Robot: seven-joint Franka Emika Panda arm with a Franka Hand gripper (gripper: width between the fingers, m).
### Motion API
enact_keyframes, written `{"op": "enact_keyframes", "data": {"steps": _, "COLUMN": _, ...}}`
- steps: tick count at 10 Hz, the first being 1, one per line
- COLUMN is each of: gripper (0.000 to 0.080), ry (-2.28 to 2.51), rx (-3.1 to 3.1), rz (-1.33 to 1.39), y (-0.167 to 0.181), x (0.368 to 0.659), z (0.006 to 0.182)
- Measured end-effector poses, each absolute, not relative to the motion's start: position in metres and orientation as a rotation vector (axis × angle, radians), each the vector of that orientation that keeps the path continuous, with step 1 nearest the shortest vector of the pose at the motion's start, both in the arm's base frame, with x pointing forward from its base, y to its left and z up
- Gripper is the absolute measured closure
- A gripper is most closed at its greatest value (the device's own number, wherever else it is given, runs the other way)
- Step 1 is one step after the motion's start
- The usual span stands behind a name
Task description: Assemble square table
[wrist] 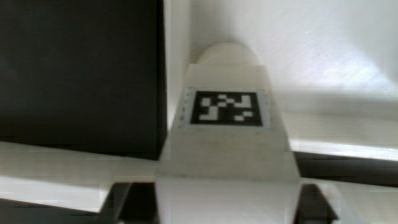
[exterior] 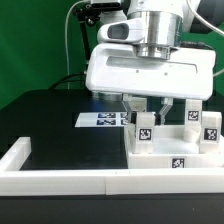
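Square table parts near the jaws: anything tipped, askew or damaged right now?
Nothing stands out. The legs stand upright on the tabletop slab, which sits in the corner of the rim wall. The gripper is lined up over one leg, and the marker board lies flat behind.

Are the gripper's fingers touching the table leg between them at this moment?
Yes. The wrist view shows the leg centred between the gripper fingers, which are closed on it.

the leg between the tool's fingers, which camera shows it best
The wrist view: the leg fills the frame, its tag sharp. In the exterior view that leg is small, its top in view between the fingers.
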State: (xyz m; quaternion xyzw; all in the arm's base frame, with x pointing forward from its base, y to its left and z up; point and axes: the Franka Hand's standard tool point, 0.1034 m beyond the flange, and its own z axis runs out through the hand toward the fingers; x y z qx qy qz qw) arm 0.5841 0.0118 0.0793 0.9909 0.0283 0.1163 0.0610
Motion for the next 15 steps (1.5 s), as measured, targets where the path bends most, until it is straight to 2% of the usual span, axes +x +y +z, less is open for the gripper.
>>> {"op": "enact_keyframes", "data": {"steps": 3, "gripper": 0.0498, "ry": -0.08, "rx": 3.011, "rz": 0.364, "y": 0.012, "x": 0.584, "z": 0.079}}
{"op": "enact_keyframes", "data": {"steps": 9, "gripper": 0.0485, "ry": -1.035, "rx": 2.873, "rz": 0.436, "y": -0.004, "x": 0.58, "z": 0.08}}
{"op": "enact_keyframes", "data": {"steps": 15, "gripper": 0.0478, "ry": -1.301, "rx": 2.767, "rz": 0.453, "y": -0.022, "x": 0.578, "z": 0.08}}
